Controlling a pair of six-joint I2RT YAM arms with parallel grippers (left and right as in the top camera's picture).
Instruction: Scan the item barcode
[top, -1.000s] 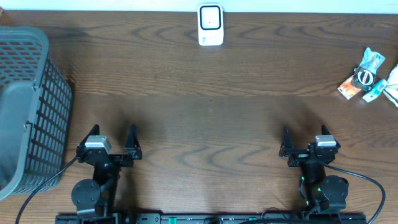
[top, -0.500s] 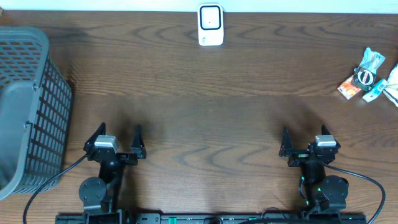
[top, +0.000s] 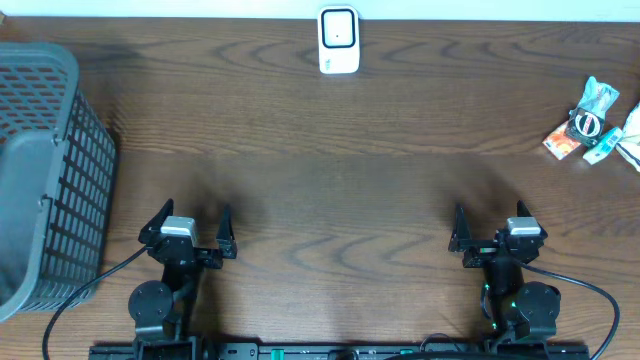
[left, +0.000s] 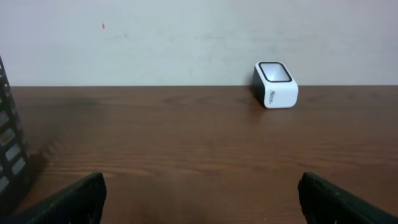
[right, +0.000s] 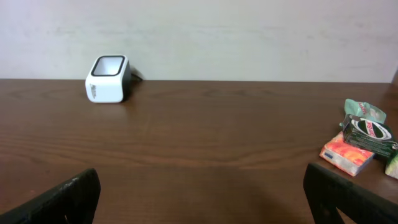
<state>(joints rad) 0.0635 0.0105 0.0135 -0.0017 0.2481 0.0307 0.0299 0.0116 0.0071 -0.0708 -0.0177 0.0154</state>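
Packets (top: 590, 125) sit bunched and touching, well ahead and right of the right gripper (top: 489, 216) fingers. Scanner (top: 339, 40) far ahead, between both grippers. Right and left gripper (top: 193, 214) jaws wide open, empty. Risk: with a bunched pile, the pinch grabs two or covers the barcode. Barcode side not visible.

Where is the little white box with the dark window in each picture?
Overhead: the scanner is at the top middle, at the far edge of the table.
Left wrist: the scanner is right of centre, in front of the wall.
Right wrist: the scanner is at the upper left, in front of the same wall.
Shared landmark: the brown wooden table it stands on.
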